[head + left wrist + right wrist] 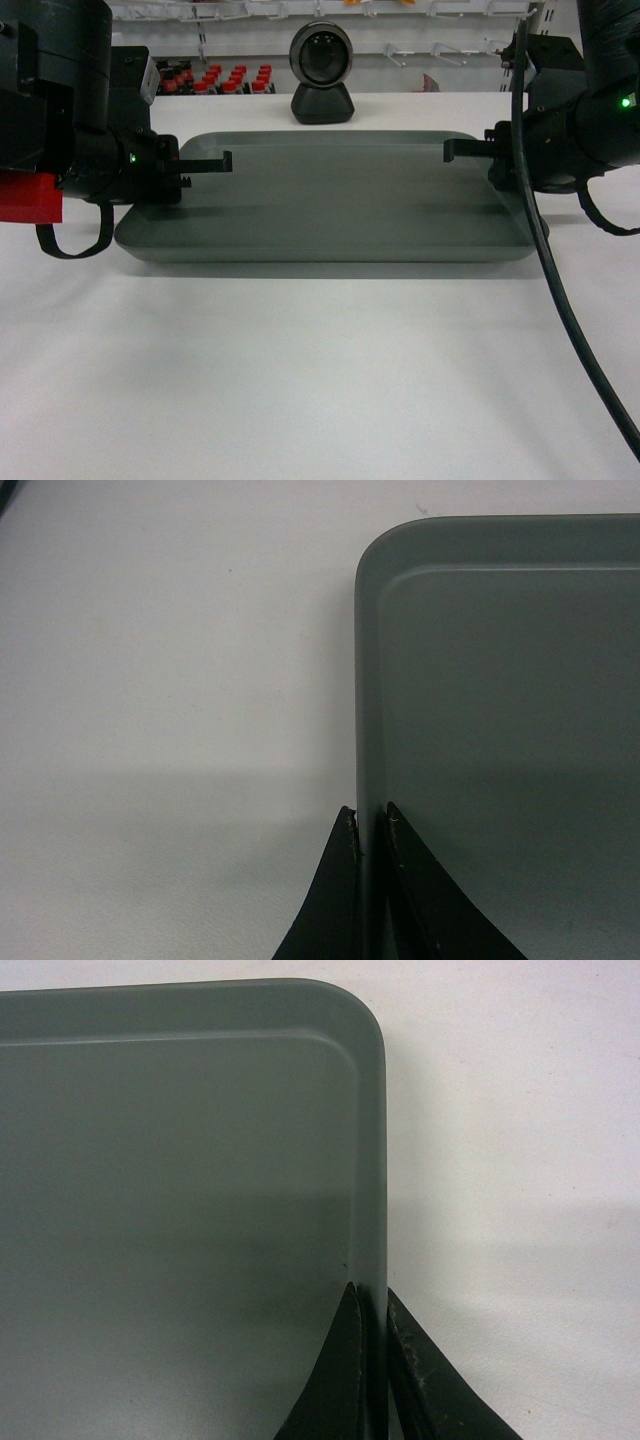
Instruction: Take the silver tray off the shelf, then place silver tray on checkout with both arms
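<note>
White checkout [320, 380] bearing silver tray [330, 205], scanner [321, 73]

silver tray [330, 200] on checkout [320, 370], scanner [322, 72] behind.

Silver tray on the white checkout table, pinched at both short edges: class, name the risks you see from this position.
1. Each gripper, left and right, pinches only the thin rim of the silver tray; if one opens or lifts before the other, the tray may tilt or skid.
2. The scanner stands close behind the tray's far edge, so a forward push could knock it.
3. A black cable hangs beside the tray's right corner and might snag.
</note>
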